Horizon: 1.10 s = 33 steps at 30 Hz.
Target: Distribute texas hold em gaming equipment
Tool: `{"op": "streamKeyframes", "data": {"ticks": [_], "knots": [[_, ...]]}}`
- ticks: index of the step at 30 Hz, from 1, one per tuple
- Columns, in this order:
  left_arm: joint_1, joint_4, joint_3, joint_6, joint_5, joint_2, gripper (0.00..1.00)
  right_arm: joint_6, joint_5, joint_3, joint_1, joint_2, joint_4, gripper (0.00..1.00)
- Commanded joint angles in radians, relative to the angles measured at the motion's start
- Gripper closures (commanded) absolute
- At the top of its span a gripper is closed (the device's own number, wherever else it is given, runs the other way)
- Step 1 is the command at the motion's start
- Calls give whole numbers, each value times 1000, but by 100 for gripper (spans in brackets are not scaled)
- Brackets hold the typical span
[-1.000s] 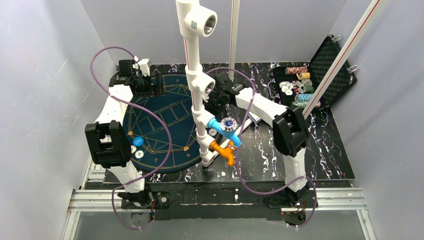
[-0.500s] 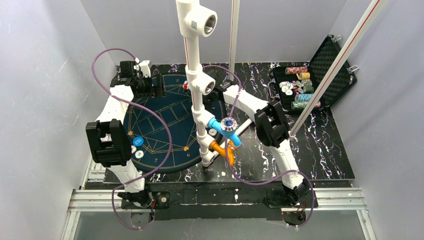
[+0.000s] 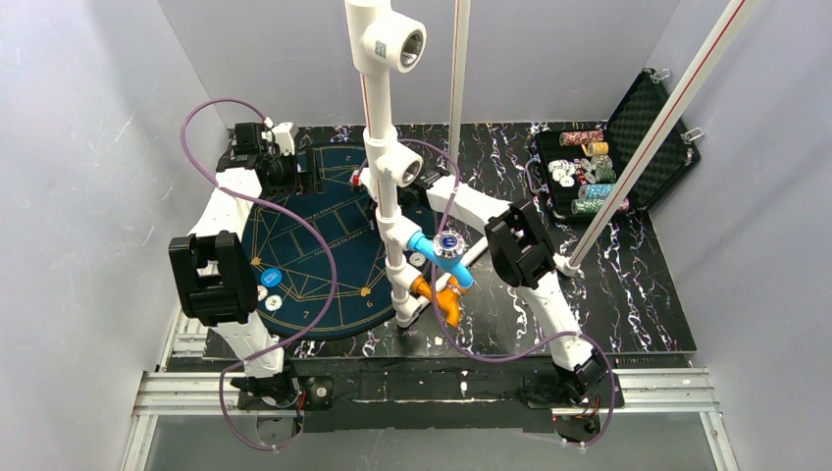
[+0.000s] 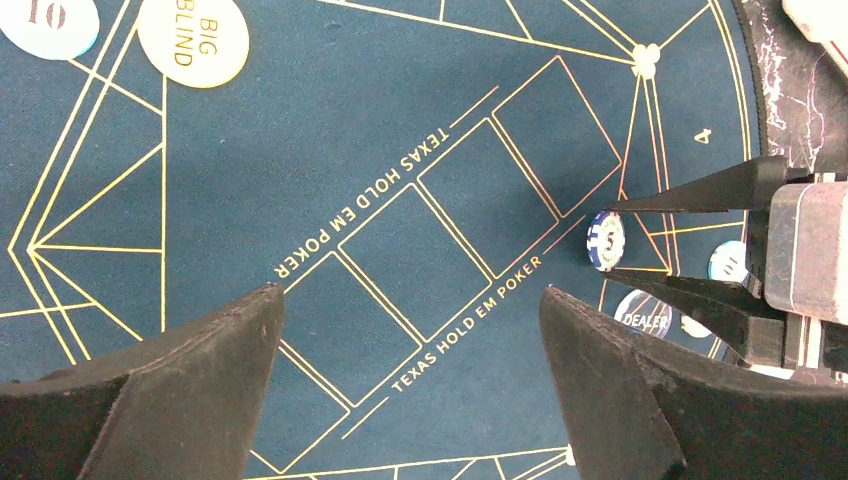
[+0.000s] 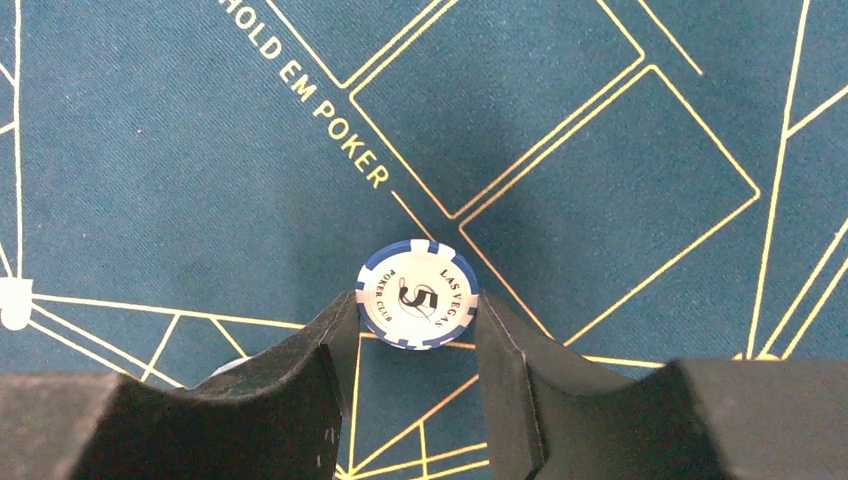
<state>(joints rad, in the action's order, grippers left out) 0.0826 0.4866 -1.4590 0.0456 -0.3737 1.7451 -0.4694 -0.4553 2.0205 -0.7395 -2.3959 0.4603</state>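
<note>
Right arm swung left over the last second: its elbow now sits closer to the white pipe frame (image 3: 378,147), and its wrist has come off the black tabletop to over the far right part of the blue felt mat (image 3: 314,245). Left arm almost unchanged.

Right gripper (image 5: 416,302): jaws closed down to one chip's width, one pad on each side of a blue-and-white chip (image 5: 418,297) marked "5" and "Las Vegas Poker Club". Both pads touch its rim. Cannot tell whether the chip rests on the felt or hangs just above it. The printed "HOLD EM POKER" line lies just ahead of the fingertips, up and to the left in the right wrist view.

Left gripper (image 4: 410,300): jaws wide apart, nothing between them, bare felt with the card boxes below. Seen from it:
- the right gripper and its chip are off to the right, fingertips pointing inward;
- the DEALER button (image 4: 643,312) lies on the felt just below that gripper's lower finger, with a "10" chip (image 4: 728,262) partly hidden behind the finger;
- the yellow BIG BLIND button (image 4: 193,40) and a white "10" chip (image 4: 45,22) lie well ahead and to the left.

Open black case (image 3: 638,137) holding stacked chips (image 3: 584,177) stands well apart to the right of the right gripper.
</note>
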Motion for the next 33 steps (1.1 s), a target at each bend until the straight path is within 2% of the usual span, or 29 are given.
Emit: {"op": "streamKeyframes", "data": {"ticks": [1, 6, 10, 16, 22, 29, 33], "knots": [[5, 12, 15, 19, -22, -7, 2, 13, -39, 55, -20, -11, -67, 57], [6, 16, 20, 27, -38, -4, 2, 39, -37, 54, -26, 18, -86, 18], [5, 21, 19, 44, -62, -1, 2, 64, -32, 30, -2, 76, -83, 2], [-15, 47, 30, 121, -114, 7, 2, 93, -74, -90, 57, 224, -81, 2], [-109, 75, 59, 245, -84, 18, 2, 96, -122, -227, 125, 380, -41, 2], [-240, 83, 55, 249, -25, 109, 15, 98, -136, -413, 232, 551, -26, 2], [-270, 84, 12, 225, -27, 176, 17, 91, -137, -437, 238, 599, -6, 2]]}}
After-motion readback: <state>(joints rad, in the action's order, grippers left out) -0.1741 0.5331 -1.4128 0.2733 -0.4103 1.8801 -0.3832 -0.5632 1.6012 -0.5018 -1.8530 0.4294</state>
